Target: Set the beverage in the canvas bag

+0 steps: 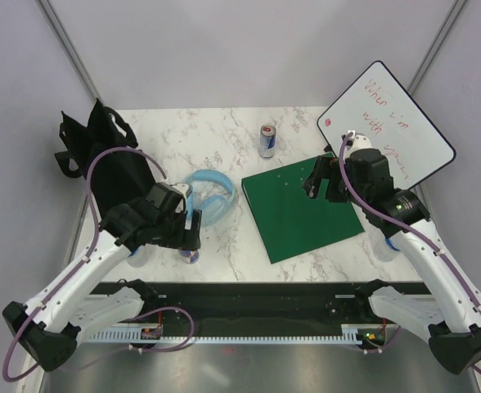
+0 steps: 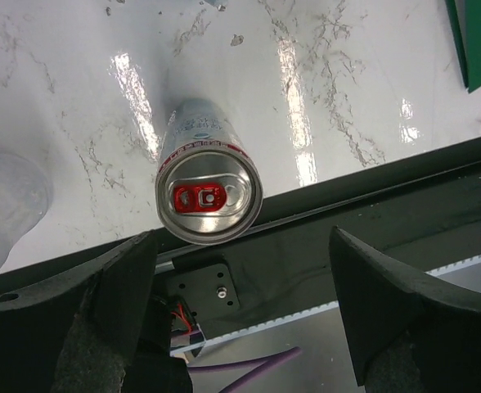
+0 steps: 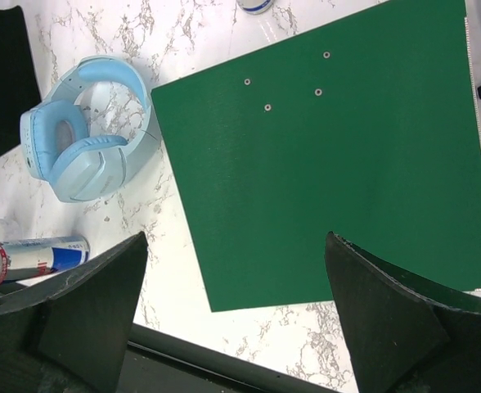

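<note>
A silver and blue beverage can with a red tab stands upright near the table's front edge. It also shows in the top view and the right wrist view. My left gripper is open and empty just above this can, which lies beyond the fingertips, nearer the left finger. A second can stands at the back middle. The black canvas bag lies at the back left with its handles away from me. My right gripper is open and empty above the green board.
Blue headphones lie between the bag and the green board. A whiteboard lies at the back right. A clear plastic bottle stands just left of the near can. The black front rail borders the table.
</note>
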Robot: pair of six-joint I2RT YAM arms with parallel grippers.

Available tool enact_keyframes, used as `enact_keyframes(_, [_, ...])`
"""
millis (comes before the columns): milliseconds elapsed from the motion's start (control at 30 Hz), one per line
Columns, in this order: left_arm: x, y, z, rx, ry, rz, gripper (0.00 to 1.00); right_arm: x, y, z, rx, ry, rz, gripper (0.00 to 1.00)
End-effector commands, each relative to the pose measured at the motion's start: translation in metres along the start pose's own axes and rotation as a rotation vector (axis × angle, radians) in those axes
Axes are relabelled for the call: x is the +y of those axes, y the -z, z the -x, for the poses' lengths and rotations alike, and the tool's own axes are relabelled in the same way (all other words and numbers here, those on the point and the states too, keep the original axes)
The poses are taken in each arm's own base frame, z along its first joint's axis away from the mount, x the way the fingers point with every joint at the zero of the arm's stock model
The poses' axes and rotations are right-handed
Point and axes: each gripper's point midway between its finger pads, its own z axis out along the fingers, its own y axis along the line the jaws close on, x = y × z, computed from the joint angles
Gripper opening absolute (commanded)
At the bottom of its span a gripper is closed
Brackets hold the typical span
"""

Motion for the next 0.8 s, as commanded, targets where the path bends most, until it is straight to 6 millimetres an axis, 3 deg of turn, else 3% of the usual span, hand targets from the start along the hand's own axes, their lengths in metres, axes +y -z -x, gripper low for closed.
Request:
enact_keyframes(0, [-0.004,-0.010,0.006,-0.021,0.042,0.060,0.91,0.009,0.005,0.013,-0.048,-0.024,0.035,0.96])
enact_keyframes(400, [0.001,-0.028,0.014,0.013,0.095,0.179,0.91,0.020,0.026,0.026,-0.075,-0.028,0.075,0.96])
enact_keyframes(567, [-0.001,-0.019,0.025,-0.041,0.129,0.172,0.91,0.028,0.031,0.026,-0.070,-0.027,0.115,0.96])
enact_keyframes(767, [0.005,-0.034,0.001,0.023,0.135,0.181,0.89,0.028,0.039,0.027,-0.090,-0.031,0.126,0.96])
